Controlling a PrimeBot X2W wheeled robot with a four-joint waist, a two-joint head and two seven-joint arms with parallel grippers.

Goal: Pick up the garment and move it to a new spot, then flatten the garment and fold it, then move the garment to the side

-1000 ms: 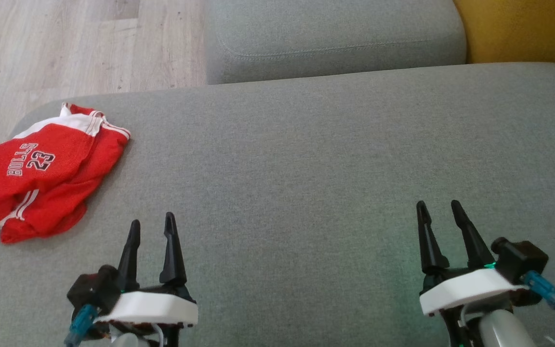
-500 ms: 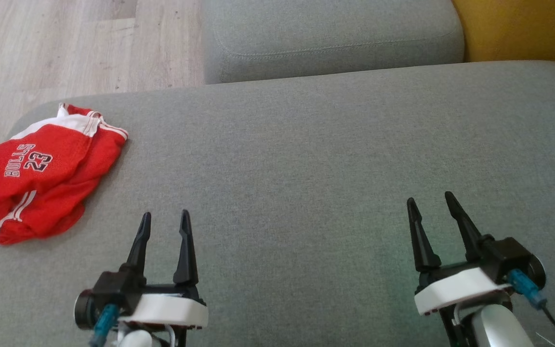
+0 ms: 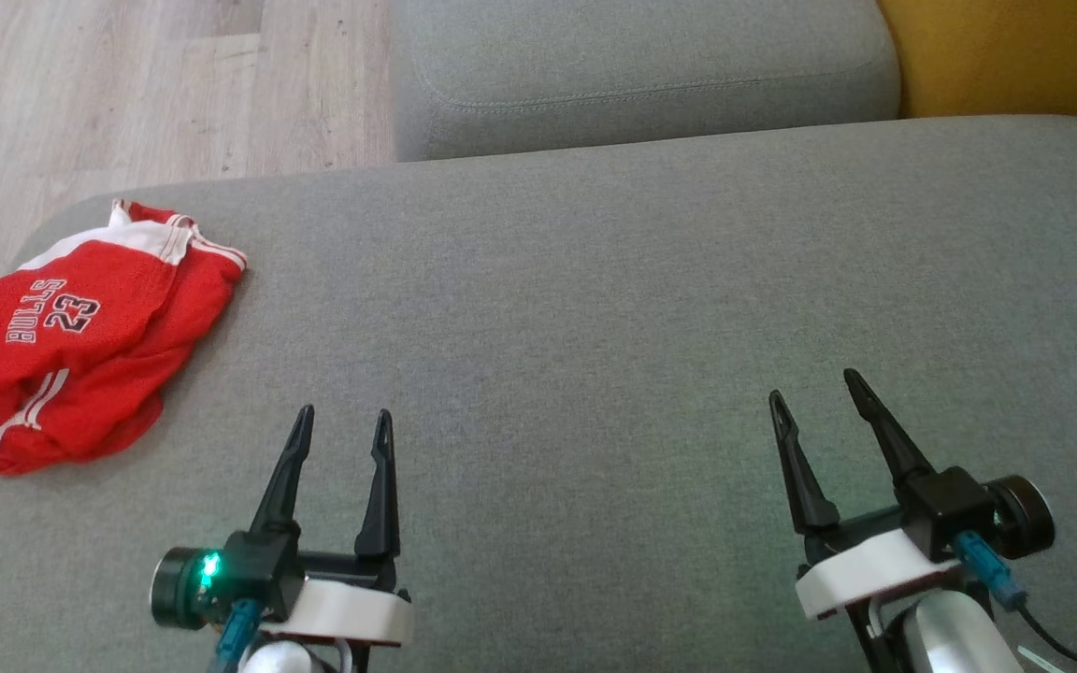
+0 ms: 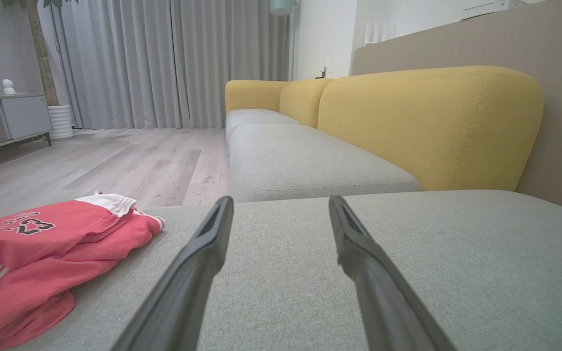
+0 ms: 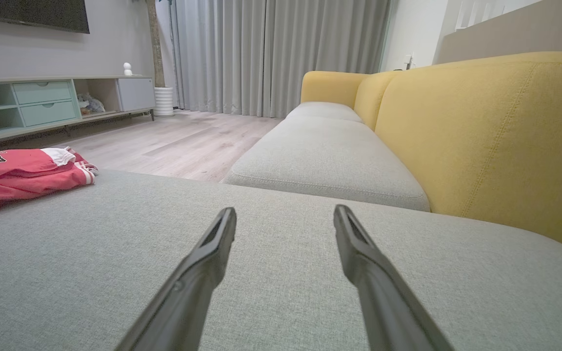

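A broad grey fabric seat cushion (image 3: 595,280) spreads across the head view; beyond its far edge lie a second grey cushion (image 3: 641,65), a yellow backrest (image 3: 1015,56) at the far right, and pale wooden floor (image 3: 127,84) at the far left; the wrist views add long grey curtains (image 4: 164,63) and a low cabinet (image 5: 42,102) with pale green drawers against the wall.

The garment (image 3: 71,346) lies by the cushion's far left corner, reaching its left edge; whether any of it hangs over that edge I cannot tell. It is bright red with a white band at the end nearest the far edge and thin white stripes along its hems; dark lettering outlined in white reads "BULLS 23", tilted in the head view. It is rumpled and loosely doubled over itself, not flat, with one red lobe bunched toward the near side.

The left gripper (image 3: 345,411) sits low over the cushion's near edge, left of centre, fingers spread wide with nothing between them; a green light (image 3: 211,565) glows on its wrist; the garment is beyond it and to its left, apart from it. The right gripper (image 3: 811,383) sits over the near edge toward the right, likewise spread wide and empty, well apart from the garment; bare grey fabric lies between its fingers.
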